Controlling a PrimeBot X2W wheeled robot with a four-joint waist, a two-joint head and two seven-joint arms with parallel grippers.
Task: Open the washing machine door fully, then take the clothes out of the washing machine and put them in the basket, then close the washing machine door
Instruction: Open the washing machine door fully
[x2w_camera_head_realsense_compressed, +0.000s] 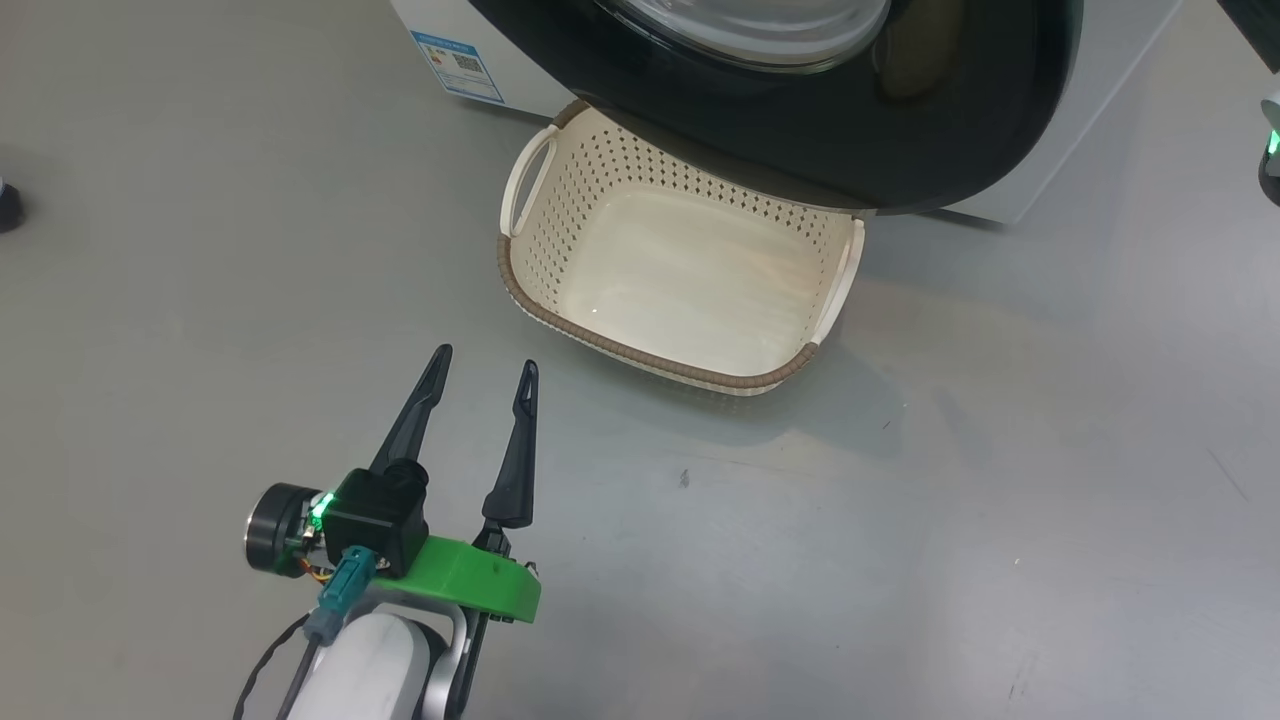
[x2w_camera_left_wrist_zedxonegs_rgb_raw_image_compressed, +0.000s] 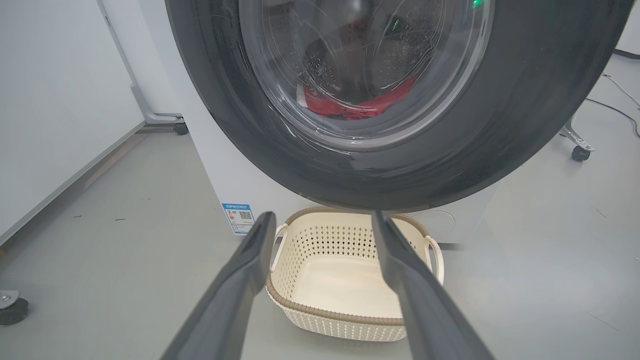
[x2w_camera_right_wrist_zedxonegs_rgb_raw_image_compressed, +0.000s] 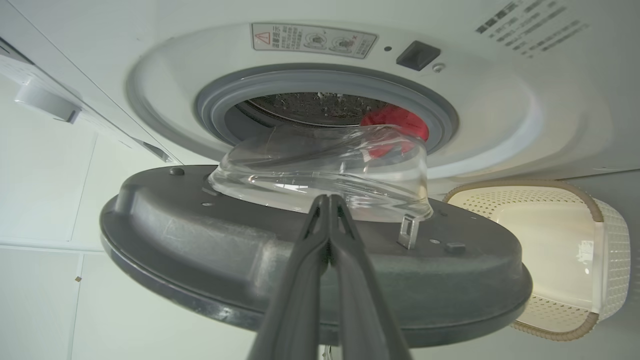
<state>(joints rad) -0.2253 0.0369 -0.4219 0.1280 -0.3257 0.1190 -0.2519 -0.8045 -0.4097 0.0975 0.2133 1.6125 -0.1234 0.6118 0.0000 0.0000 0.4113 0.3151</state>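
Head view: my left gripper (x2w_camera_head_realsense_compressed: 486, 358) hovers near the basket's (x2w_camera_head_realsense_compressed: 640, 350) front left corner, fingers spread apart, gripping nothing. The door (x2w_camera_head_realsense_compressed: 850, 130) stands partly open, overhanging the basket's far side. In the right wrist view, my right gripper (x2w_camera_right_wrist_zedxonegs_rgb_raw_image_compressed: 327, 197) has its fingers pressed together at the door's inner face. Red clothes (x2w_camera_right_wrist_zedxonegs_rgb_raw_image_compressed: 395, 120) lie inside the machine (x2w_camera_right_wrist_zedxonegs_rgb_raw_image_compressed: 500, 115) behind the basket.

Glossy black door (x2w_camera_head_realsense_compressed: 800, 130) partly open above cream basket (x2w_camera_head_realsense_compressed: 620, 180), red clothes (x2w_camera_right_wrist_zedxonegs_rgb_raw_image_compressed: 395, 120) inside white washing machine (x2w_camera_right_wrist_zedxonegs_rgb_raw_image_compressed: 500, 110)
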